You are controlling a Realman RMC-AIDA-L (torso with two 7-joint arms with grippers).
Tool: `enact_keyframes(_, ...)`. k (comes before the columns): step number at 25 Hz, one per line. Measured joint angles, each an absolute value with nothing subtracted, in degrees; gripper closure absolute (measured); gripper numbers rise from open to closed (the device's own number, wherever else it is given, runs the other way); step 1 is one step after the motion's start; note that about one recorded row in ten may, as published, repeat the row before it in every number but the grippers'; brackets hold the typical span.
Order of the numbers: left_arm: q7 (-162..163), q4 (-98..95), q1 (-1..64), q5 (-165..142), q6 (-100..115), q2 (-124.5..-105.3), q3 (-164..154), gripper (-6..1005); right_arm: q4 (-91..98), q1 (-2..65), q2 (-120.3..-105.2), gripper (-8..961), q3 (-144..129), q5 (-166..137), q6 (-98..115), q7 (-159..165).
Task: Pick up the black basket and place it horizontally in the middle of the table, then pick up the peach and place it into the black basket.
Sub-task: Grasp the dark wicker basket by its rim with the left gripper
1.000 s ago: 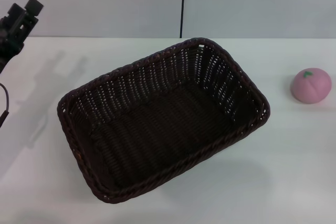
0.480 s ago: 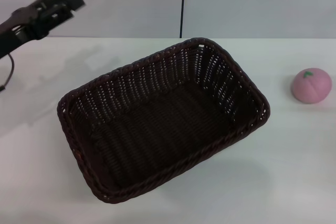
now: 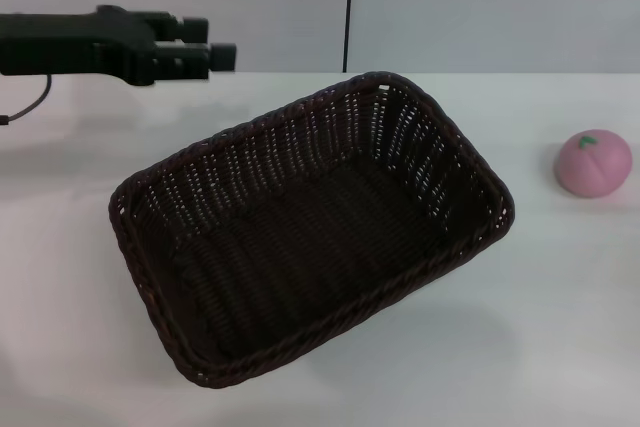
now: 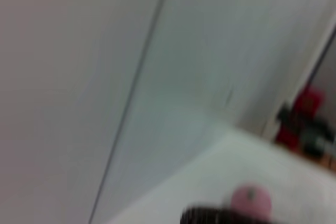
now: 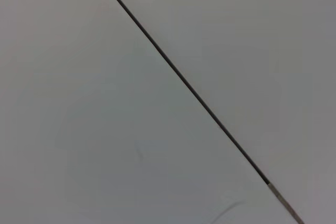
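Blurred peach (image 4: 251, 200) beyond the black basket (image 4: 220, 216) rim — pale wall (image 4: 157, 77) behind

No readable text, labels, brands or numbers anywhere.

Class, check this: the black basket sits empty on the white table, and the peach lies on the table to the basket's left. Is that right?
Wrong side. In the head view the peach lies to the right of the black basket, apart from it. The basket is indeed empty on the table.

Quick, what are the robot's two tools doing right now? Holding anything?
Left tool: in the air above the table's far left, beyond the black basket, holding nothing; open.
Right tool: not in view.
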State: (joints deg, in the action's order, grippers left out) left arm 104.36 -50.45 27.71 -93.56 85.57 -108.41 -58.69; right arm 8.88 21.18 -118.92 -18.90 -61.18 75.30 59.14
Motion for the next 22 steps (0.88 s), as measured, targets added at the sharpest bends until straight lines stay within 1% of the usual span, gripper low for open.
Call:
enact_keyframes(1, 110.7, -58.3, 29.9, -104.4, 86.7, -110.14, -58.7, 254, 8.9, 21.2, -118.91, 350, -18.8, -61.2, 75.3, 59.1)
enact_keyframes(3, 113.0, -61.6, 31.2, -109.3, 87.8, -111.24, -58.7, 297, 8.9, 21.2, -118.91, 350, -18.7, -61.2, 75.3, 59.1)
enact_keyframes(4, 113.0, -61.6, 31.2, -109.3, 87.8, -111.24, -58.7, 319, 8.9, 21.1, -118.92, 350, -18.7, -61.2, 75.3, 59.1)
enact_keyframes(5, 114.8, -64.2, 32.8, -114.3, 89.4, -112.33, -58.7, 341, 8.9, 21.1, -118.91, 350, -18.7, -61.2, 75.3, 59.1)
enact_keyframes(7, 115.9, -65.7, 34.3, -118.0, 91.0, -113.23, -58.7, 340, 8.9, 21.0, -118.91, 350, -18.7, -61.2, 75.2, 59.1)
enact_keyframes(10, 117.7, -67.8, 38.3, -128.8, 93.0, -115.62, -59.1, 338, 8.6, 20.9, -118.91, 351, -18.6, -61.2, 75.0, 59.1)
enact_keyframes(11, 117.7, -67.8, 38.3, -128.8, 93.0, -115.62, -59.1, 338, 8.6, 20.9, -118.91, 351, -18.6, -61.2, 75.0, 59.1)
enact_keyframes(13, 118.3, -67.9, 39.6, -133.2, 92.7, -116.67, -58.8, 339, 8.4, 20.9, -118.91, 351, -18.6, -61.2, 74.9, 59.1)
enact_keyframes(17, 119.4, -68.1, 40.7, -137.6, 92.0, -117.55, -58.7, 340, 8.3, 20.9, -118.91, 350, -18.5, -61.2, 74.2, 59.1)
enact_keyframes(22, 120.5, -68.4, 41.2, -139.2, 90.9, -117.79, -58.7, 341, 8.1, 20.9, -118.91, 350, -18.5, -61.2, 73.8, 59.1)
